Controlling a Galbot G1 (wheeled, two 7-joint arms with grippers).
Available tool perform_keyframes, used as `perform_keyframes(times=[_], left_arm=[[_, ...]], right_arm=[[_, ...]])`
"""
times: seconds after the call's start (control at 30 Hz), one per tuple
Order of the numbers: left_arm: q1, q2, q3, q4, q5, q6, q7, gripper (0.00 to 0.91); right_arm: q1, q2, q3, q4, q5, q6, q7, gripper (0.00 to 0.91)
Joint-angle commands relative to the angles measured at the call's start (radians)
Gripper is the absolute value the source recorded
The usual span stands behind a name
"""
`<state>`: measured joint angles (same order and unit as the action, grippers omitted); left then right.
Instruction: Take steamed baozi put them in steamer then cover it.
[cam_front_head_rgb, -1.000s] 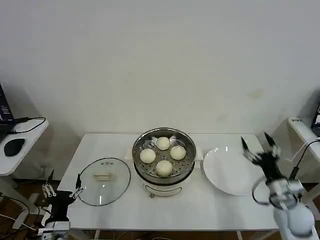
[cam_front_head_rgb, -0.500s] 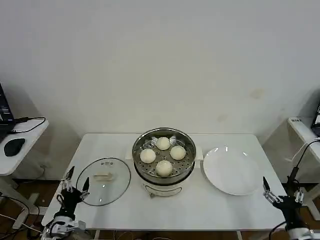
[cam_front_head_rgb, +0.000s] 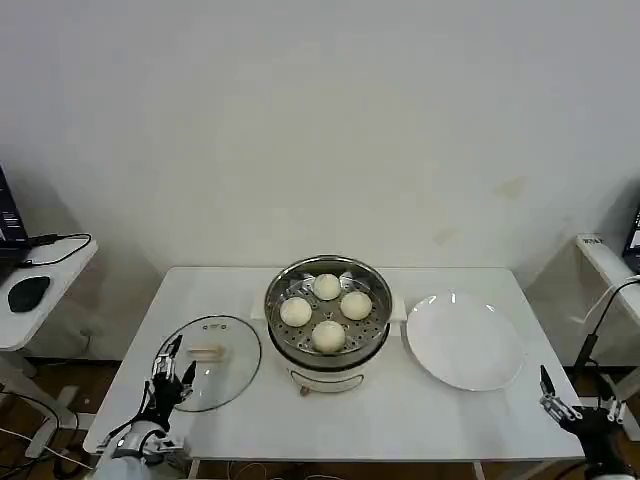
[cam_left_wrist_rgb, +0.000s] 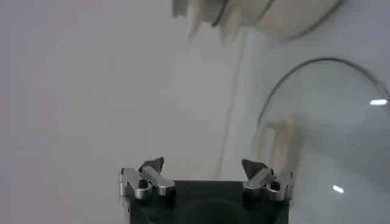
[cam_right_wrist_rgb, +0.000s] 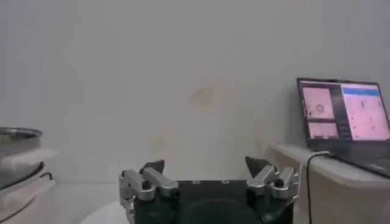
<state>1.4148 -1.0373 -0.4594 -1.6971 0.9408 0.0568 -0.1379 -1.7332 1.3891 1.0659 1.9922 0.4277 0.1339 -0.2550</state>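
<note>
Four small cream-white steamed baozi (cam_front_head_rgb: 327, 309) sit on the perforated tray of the round stainless-steel steamer (cam_front_head_rgb: 327, 352) at the centre of the white desk (cam_front_head_rgb: 400, 420). The round clear glass cover (cam_front_head_rgb: 207, 363) lies flat on the desk left of the steamer, uncovered pot beside it. The left gripper (cam_front_head_rgb: 168, 372) hovers at the cover's near-left rim, jaws spread. The right gripper (cam_front_head_rgb: 572, 402) hangs off the desk's near-right corner, beyond the empty white plate (cam_front_head_rgb: 464, 341), jaws spread.

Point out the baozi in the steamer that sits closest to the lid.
The left baozi, on the tray's lid side; the other three lie farther right.
</note>
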Motion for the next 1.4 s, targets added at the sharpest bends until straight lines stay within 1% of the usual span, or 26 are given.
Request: perform_keyframes(times=[0.03,0.53,0.67,1.03,1.3,1.33,1.37,1.4], left_arm=[[-0.121,-0.002,0.07,0.111,0.086,0.002,0.027,0.907],[-0.201,-0.005,0.093,0.207,0.092,0.003,0.032,0.907],[-0.219,-0.013,0.1,0.241,0.096,0.002,0.024,0.907],[-0.248,-0.018,0.109,0.238,0.111,0.011,0.025,0.907],[-0.275,-0.039,0.121,0.274,0.125,0.011,0.017,0.907],[-0.276,-0.04,0.121,0.277,0.128,0.011,0.016,0.856],[-0.277,-0.041,0.121,0.279,0.127,0.01,0.013,0.0],[-0.277,-0.042,0.119,0.28,0.128,0.01,0.011,0.0]], right_arm=[[-0.03,0.017,0.019,0.041,0.01,-0.015,-0.001,0.907],[-0.039,0.023,0.015,0.039,0.008,-0.012,0.0,0.907],[-0.046,0.026,0.005,0.035,-0.007,-0.008,-0.004,0.907],[-0.054,0.03,-0.003,0.017,-0.016,0.008,-0.006,0.907],[-0.059,0.033,-0.009,0.017,-0.021,0.012,-0.007,0.907],[-0.059,0.033,-0.009,0.017,-0.021,0.012,-0.007,0.907],[-0.06,0.034,-0.008,0.018,-0.022,0.013,-0.007,0.907],[-0.06,0.034,-0.008,0.018,-0.023,0.014,-0.008,0.907]])
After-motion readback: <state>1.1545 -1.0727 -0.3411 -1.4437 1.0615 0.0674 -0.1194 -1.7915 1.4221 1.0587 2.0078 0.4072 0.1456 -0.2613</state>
